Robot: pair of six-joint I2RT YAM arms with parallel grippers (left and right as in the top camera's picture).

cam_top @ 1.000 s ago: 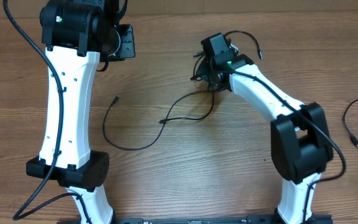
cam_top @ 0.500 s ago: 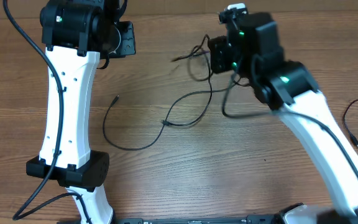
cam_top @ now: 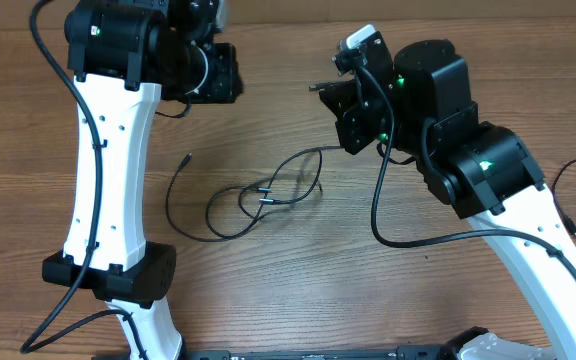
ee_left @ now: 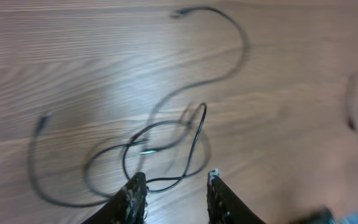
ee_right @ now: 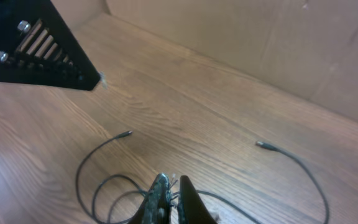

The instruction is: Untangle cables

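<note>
Step in hand, by my reading: letting the cable drop back to the desk. The cables [cam_top: 264, 199] lie in overlapping loops on the desk [cam_top: 298, 290], mid-frame in the overhead view, between the two arms. One strand runs from the loops along the desk beneath the right pincer [ee_right: 169, 186], upper centre of the overhead view. In the right wrist view that pincer's fingers are almost shut but empty, with cord passing on the desk behind them. The left pincer [ee_left: 174, 194] hovers above the loops, fingers apart, nothing between them. A lone cable [cam_top: 556, 190] lies at the right edge, well apart. Next move likely calls for the right pincer to descend into the loops again.
</note>
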